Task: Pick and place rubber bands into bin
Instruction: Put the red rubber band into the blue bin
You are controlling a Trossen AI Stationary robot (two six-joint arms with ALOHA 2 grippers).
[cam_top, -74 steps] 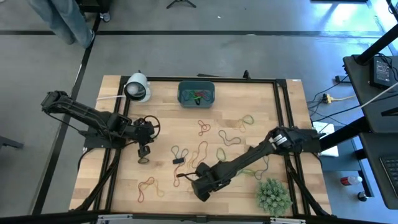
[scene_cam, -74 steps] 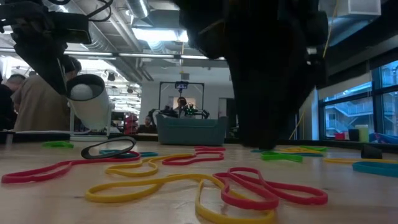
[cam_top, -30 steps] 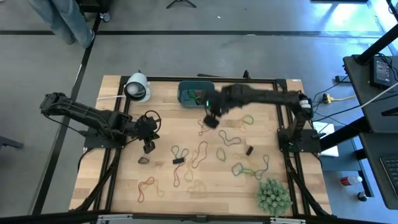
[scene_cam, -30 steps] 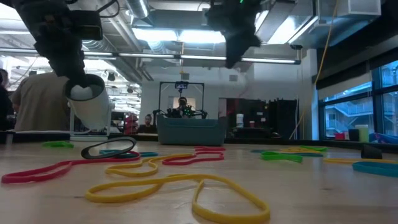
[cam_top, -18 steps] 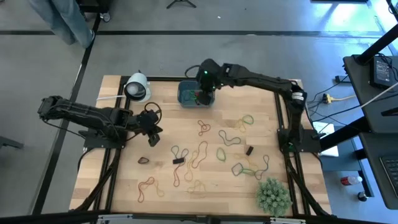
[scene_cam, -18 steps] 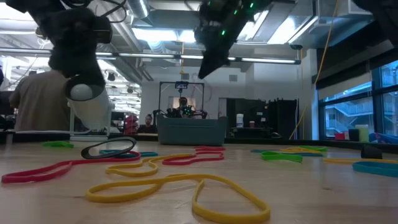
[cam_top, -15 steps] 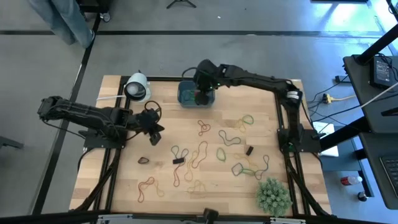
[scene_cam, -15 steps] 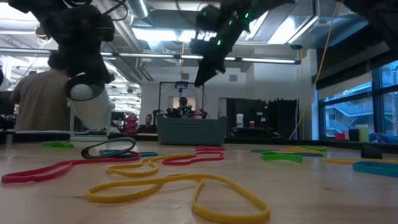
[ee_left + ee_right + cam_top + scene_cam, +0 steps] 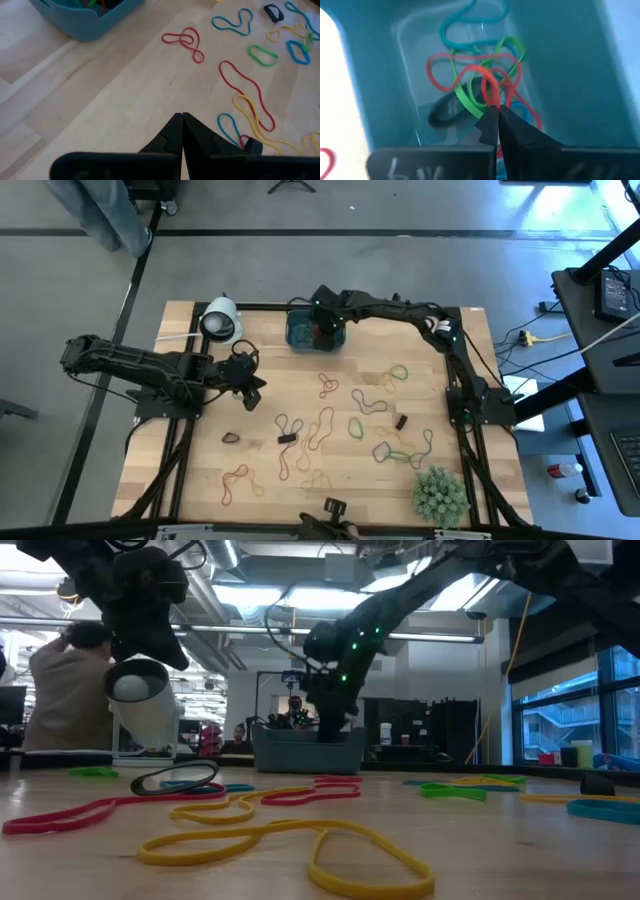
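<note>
We see the right gripper [image 9: 496, 114] down inside the bin [image 9: 580, 65], fingers nearly together pinching a red rubber band [image 9: 487, 82] above the pile; left gripper [image 9: 182, 120] closed, empty.

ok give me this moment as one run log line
right gripper: in bin, tips pinching red rubber band | left gripper: shut, empty, above table | loose bands: remain
</note>
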